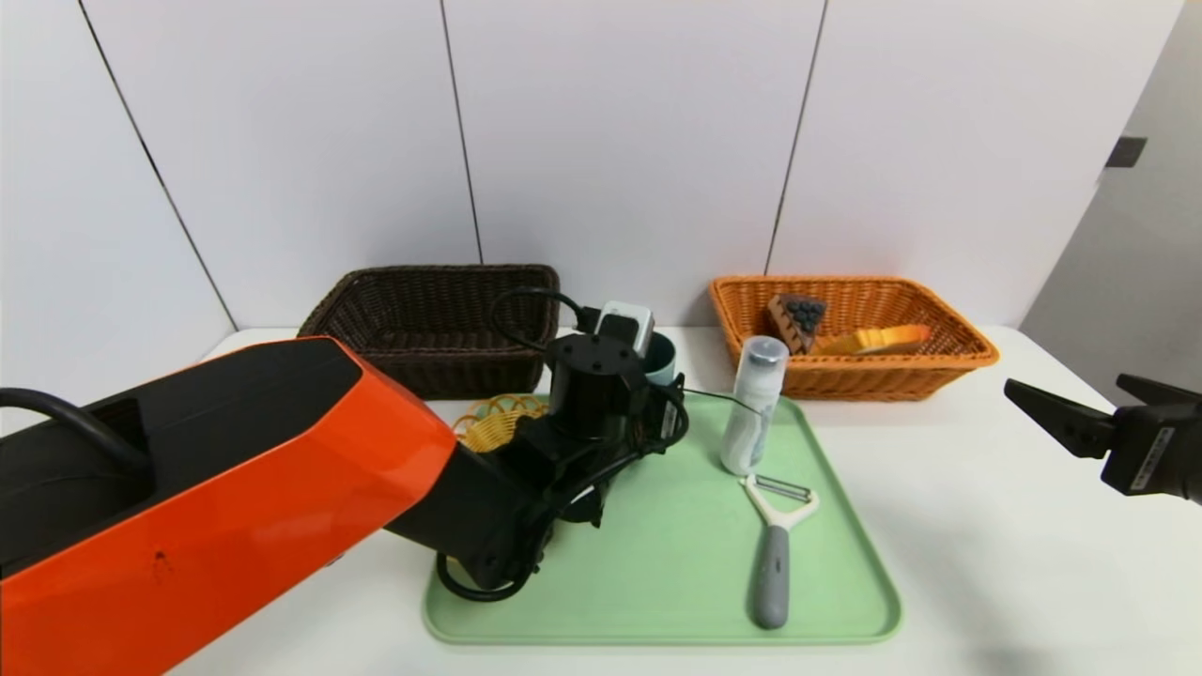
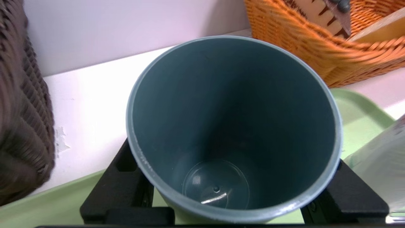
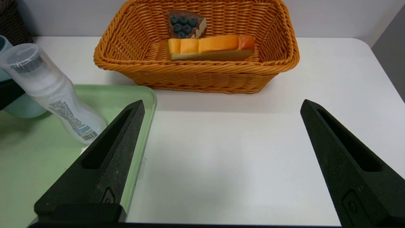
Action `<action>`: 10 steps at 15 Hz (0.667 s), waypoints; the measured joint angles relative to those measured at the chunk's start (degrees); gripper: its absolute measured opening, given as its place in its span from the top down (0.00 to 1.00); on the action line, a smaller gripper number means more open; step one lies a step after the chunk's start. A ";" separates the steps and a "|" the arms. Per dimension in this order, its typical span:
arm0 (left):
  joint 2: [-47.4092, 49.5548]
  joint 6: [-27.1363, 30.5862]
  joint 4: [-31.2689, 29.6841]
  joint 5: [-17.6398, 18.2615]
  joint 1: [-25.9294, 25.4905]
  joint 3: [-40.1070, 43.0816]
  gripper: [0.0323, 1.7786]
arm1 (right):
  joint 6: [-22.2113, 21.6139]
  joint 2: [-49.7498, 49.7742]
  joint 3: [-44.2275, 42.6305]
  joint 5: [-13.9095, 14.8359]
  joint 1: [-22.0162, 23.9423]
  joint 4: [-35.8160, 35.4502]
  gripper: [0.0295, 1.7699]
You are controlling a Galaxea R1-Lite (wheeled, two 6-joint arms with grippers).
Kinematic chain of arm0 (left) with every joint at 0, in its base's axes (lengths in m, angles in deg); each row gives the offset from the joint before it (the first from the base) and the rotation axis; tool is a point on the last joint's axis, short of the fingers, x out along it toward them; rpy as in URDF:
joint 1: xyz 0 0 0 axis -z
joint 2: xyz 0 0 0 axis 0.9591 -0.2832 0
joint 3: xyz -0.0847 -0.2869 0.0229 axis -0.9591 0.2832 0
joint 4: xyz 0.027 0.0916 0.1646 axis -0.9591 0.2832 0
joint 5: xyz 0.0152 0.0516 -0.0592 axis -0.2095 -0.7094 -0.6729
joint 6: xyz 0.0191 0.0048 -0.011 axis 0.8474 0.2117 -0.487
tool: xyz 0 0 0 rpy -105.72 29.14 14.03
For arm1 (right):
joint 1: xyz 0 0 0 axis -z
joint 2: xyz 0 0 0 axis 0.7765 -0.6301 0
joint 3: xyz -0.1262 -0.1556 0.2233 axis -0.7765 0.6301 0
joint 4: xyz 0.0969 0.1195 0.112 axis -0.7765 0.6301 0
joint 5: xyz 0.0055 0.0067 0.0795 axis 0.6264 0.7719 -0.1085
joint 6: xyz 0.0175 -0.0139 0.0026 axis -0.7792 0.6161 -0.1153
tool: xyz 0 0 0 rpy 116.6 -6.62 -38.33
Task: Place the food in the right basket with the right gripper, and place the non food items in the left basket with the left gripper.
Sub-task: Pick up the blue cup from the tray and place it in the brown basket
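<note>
Gripping the teal cup, the left gripper has one black finger on each side of its body, partly closed and seemingly touching it. In the head view the cup sits at frame centre, over the back edge of the green tray; whether it is lifted clear I cannot tell. Its long axis runs roughly upright, mouth toward the wrist camera. The dark brown basket, the judged destination, lies just to upper left of the cup, near it. The right gripper waits at the right edge over the tabletop, fingers spread wide and empty.
</note>
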 joint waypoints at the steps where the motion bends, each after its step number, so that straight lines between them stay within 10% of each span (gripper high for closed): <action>1: 1.49 -0.02 1.49 0.00 0.22 -0.22 0.35 | 0.00 0.04 0.00 0.02 -0.01 0.00 0.04; 10: 26.37 0.00 30.54 0.66 -4.33 -5.29 0.35 | -0.26 0.26 -0.24 -0.06 -1.08 0.22 0.04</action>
